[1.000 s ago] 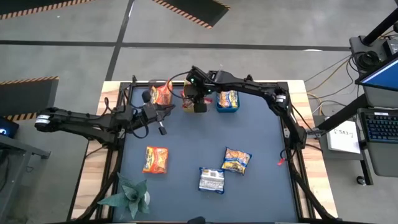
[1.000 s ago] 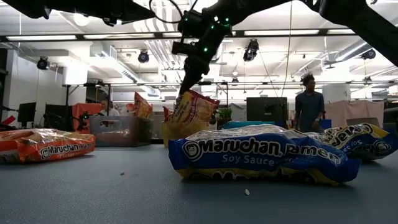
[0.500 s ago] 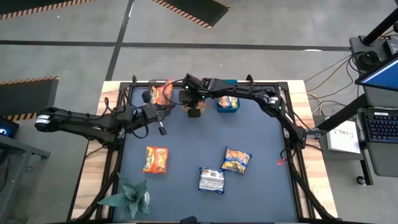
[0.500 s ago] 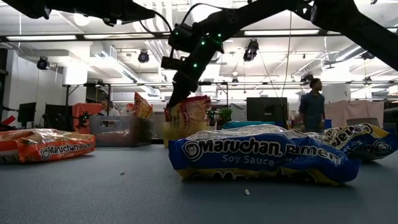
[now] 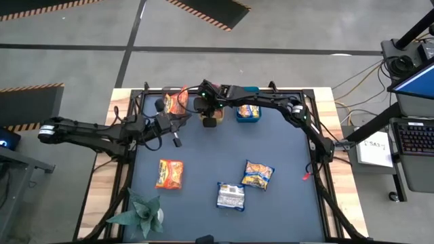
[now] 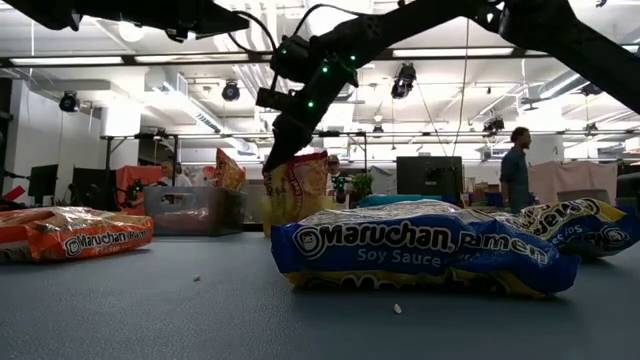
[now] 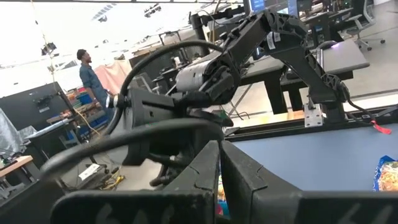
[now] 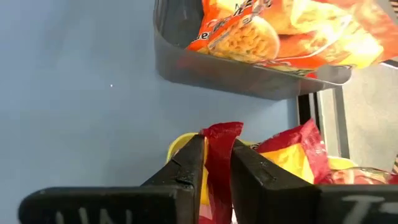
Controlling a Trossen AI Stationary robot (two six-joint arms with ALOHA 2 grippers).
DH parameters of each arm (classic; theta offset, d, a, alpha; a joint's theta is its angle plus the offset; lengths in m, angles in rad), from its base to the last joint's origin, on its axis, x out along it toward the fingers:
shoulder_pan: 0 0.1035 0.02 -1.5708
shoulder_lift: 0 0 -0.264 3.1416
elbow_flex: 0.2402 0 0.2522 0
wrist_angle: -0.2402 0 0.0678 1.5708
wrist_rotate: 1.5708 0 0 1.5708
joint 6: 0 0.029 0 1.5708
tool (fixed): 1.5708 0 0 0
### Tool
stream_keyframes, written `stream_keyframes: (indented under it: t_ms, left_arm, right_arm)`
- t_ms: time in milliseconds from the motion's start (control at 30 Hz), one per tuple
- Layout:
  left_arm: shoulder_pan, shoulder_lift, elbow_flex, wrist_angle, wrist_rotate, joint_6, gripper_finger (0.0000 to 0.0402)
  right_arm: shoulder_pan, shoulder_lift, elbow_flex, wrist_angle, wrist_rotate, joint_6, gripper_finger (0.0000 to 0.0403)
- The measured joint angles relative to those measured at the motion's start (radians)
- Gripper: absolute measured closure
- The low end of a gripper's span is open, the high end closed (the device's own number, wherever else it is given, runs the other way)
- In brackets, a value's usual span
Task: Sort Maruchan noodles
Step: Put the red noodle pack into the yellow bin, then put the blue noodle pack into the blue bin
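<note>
You have three packets loose on the mat point(image 5: 203, 169); your right gripper point(image 8: 214, 163) pinches one red packet point(image 8: 219, 155); left gripper point(image 7: 219, 163) closed, empty.

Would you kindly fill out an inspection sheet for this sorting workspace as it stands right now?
Surface: dark blue mat, wooden edges.
Job's things: orange packet, silvery packet, blue-and-yellow packet loose on the mat; orange packets in the grey bin; red packet over the yellow bin.
Clutter: green plant.
Grippers: right gripper shut on red packet; left gripper shut, empty.
Cables: along the arms and the left and right sides of the table.
Surroundings: person standing behind.
</note>
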Motion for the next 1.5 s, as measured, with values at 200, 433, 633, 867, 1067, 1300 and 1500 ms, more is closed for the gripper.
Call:
stream_keyframes:
  t_ms: [200, 433, 633, 867, 1067, 1300, 1500]
  left_arm:
    - [0.0, 0.0, 0.0, -0.001, 0.0, 0.0, 0.0402]
    - [0.0, 0.0, 0.0, -0.003, 0.0, -0.004, 0.0402]
    - [0.0, 0.0, 0.0, -0.006, -0.001, -0.008, 0.0402]
    - [0.0, 0.001, 0.0, -0.007, -0.001, -0.02, 0.0402]
    - [0.0, 0.001, 0.0, -0.007, -0.001, -0.026, 0.0402]
    - [0.0, 0.001, 0.0, -0.007, -0.001, -0.026, 0.0402]
    - [0.0, 0.001, 0.0, -0.008, -0.001, -0.026, 0.0402]
  right_arm:
    - [0.0, -0.015, 0.017, -0.021, 0.046, 0.024, 0.0323]
    - [0.002, -0.092, 0.058, -0.153, 0.132, 0.056, 0.0306]
    - [0.003, -0.219, 0.055, -0.37, 0.109, 0.193, 0.0306]
    - [0.04, -0.392, -0.109, -0.461, -0.116, 0.315, 0.0305]
    - [0.117, -0.576, -0.43, -0.247, -0.107, 0.438, 0.0305]
    - [0.224, -0.706, -0.771, 0.042, -0.109, 0.578, 0.0305]
    - [0.308, -0.713, -0.936, 0.074, -0.153, 0.752, 0.0305]
